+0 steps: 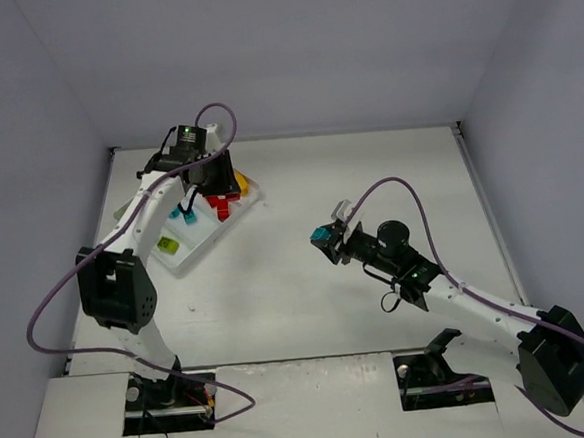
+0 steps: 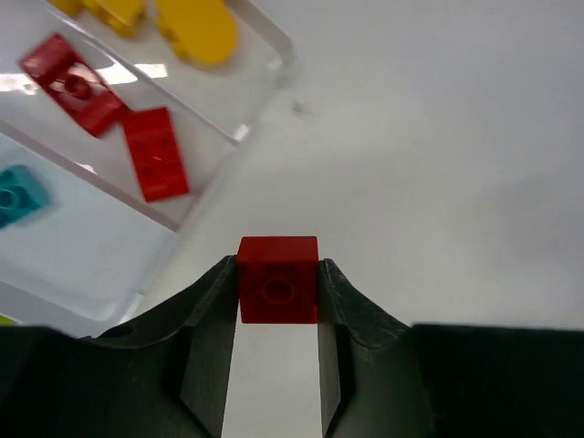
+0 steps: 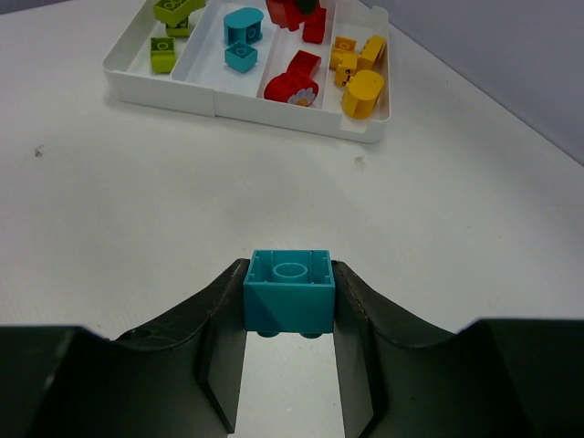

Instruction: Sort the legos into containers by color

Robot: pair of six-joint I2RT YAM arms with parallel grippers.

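Your left jaws pinch a small red plastic brick [image 2: 278, 292] near the shallow white plastic tray [image 3: 182, 96] at the bench's [image 1: 308, 298] far-left corner. Your right jaws pinch a teal plastic brick [image 3: 290, 292] above mid-bench.

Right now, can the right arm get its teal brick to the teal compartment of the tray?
Probably yes: the table between the right gripper, shut on the teal brick, and the tray lies bare. However, the left gripper hangs by the tray, near that compartment, and may crowd it.
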